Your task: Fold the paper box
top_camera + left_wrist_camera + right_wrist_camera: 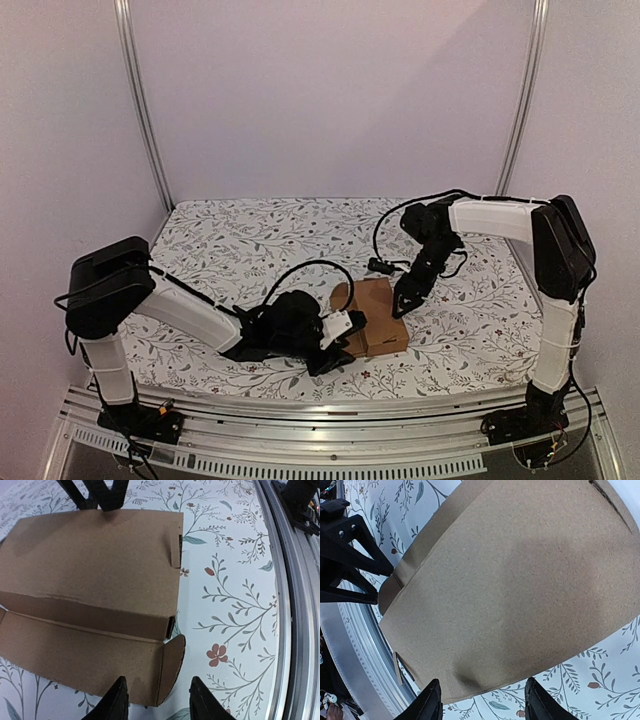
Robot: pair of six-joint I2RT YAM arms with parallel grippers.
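Note:
The paper box (375,315) is plain brown cardboard and lies mid-table with its lid panel down. In the left wrist view the paper box (90,570) shows a front flap lying flat toward me, ending in a rounded tab (172,665). My left gripper (160,704) is open just short of that flap's corner and holds nothing. My right gripper (482,704) is open at the right edge of the box's top panel (520,575), gripping nothing. From above, the left gripper (345,335) is at the box's near left and the right gripper (404,302) at its far right.
A floral-patterned cloth (250,240) covers the table. A metal rail (295,605) runs along the near edge, close to the box's near end. The right gripper's dark fingers (100,495) stand behind the box in the left wrist view.

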